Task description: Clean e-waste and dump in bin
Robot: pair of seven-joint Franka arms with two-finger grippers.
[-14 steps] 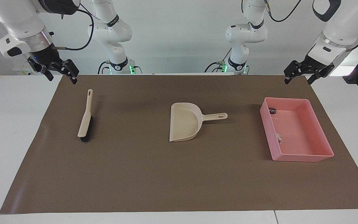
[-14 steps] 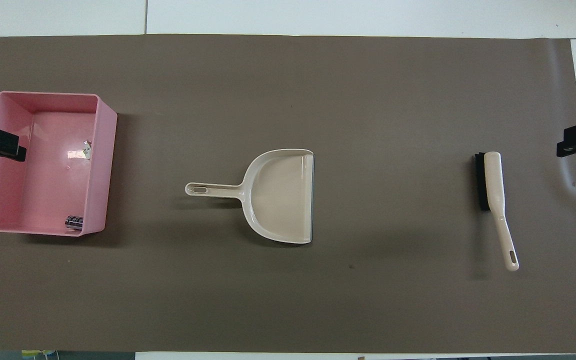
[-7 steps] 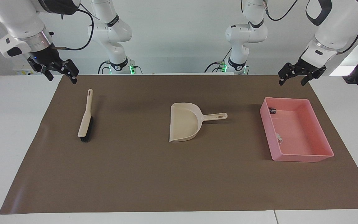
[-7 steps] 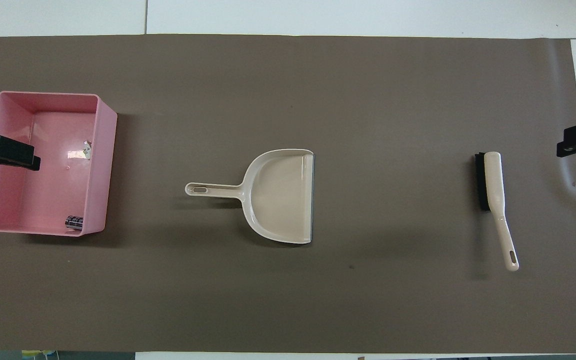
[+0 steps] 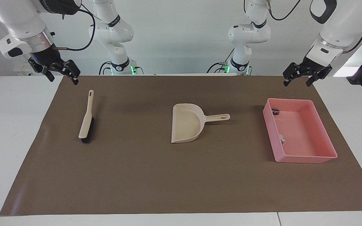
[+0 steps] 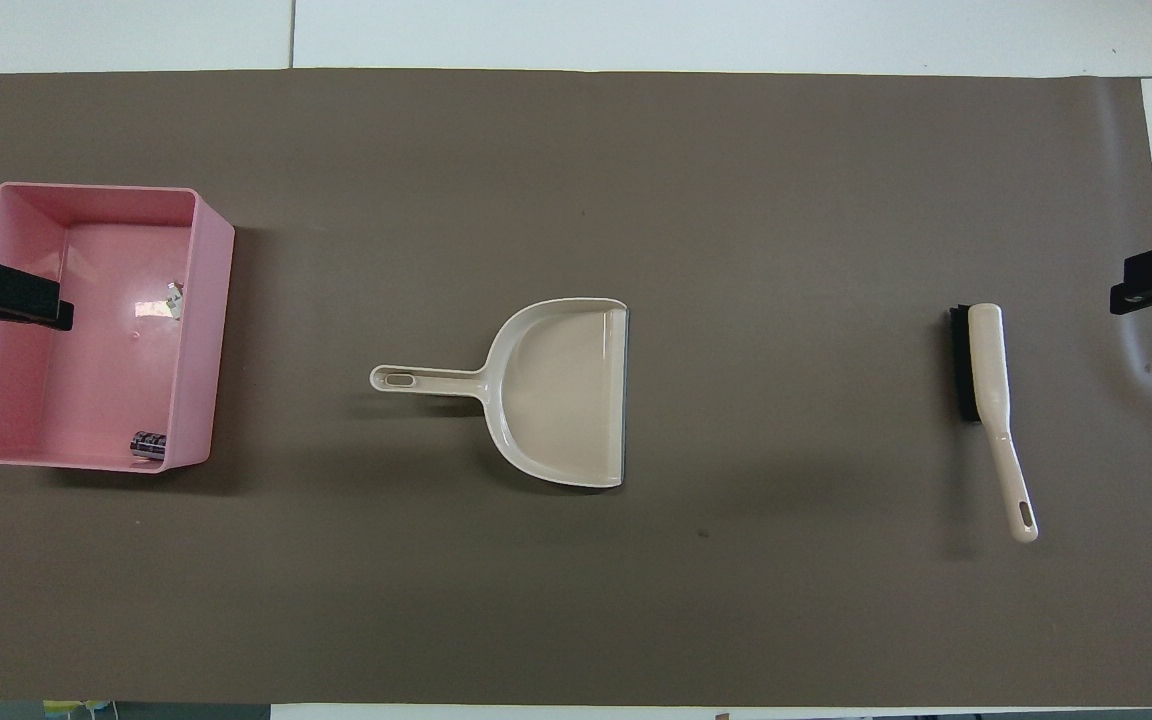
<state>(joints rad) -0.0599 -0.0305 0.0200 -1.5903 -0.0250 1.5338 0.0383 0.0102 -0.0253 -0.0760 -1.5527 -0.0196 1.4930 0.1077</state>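
Observation:
The pink bin [image 5: 325,138] sits on the brown mat at the left arm's end and also shows in the overhead view [image 6: 211,300]. Both e-waste parts lie in it. The dark chip [image 5: 275,111] [image 6: 148,444] is in the corner nearest the robots. The white-grey block [image 5: 282,138] [image 6: 173,297] lies by the wall toward the table's middle. My left gripper [image 5: 297,82] is open and empty, raised over the bin's side [image 6: 36,305]. My right gripper [image 5: 62,80] is open and empty, raised over the mat's edge near the brush's handle [image 6: 1151,290].
A beige dustpan [image 5: 185,124] [image 6: 561,390] lies in the middle of the mat, its handle pointing toward the bin. A beige brush with black bristles [image 5: 86,121] [image 6: 986,365] lies at the right arm's end. The brown mat [image 5: 137,175] covers most of the white table.
My left gripper drifted a little toward the table's middle, then slightly back, still raised and open. The right arm and all objects have stayed put.

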